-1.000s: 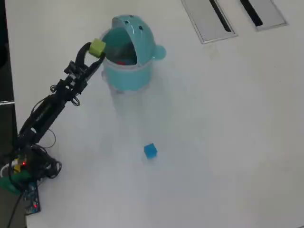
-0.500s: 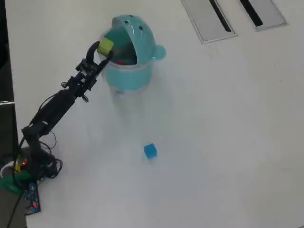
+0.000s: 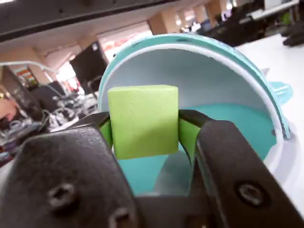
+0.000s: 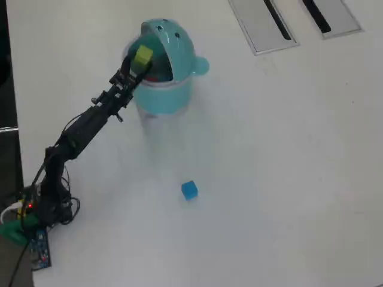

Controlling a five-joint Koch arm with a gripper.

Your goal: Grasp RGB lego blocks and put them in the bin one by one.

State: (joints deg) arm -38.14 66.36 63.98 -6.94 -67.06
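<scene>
My gripper (image 4: 141,61) is shut on the yellow-green cube (image 4: 143,56), held over the open mouth of the teal bin (image 4: 164,98). In the wrist view the cube (image 3: 143,119) sits clamped between the two black jaws of the gripper (image 3: 145,128), right in front of the bin's raised domed lid (image 3: 237,57), with the teal inside of the bin below it. A bit of red shows inside the bin (image 4: 154,78) in the overhead view. The blue cube (image 4: 189,190) lies on the white table well below the bin, apart from the arm.
Two grey slotted panels (image 4: 263,24) (image 4: 332,15) are set into the table at the top right. The arm's base and wiring (image 4: 36,215) sit at the table's left edge. The bin's side knob (image 4: 202,66) sticks out to the right.
The arm has stretched to the right, carrying the yellow-green cube from beside the bin's left rim to over its opening. The blue cube has not moved.
</scene>
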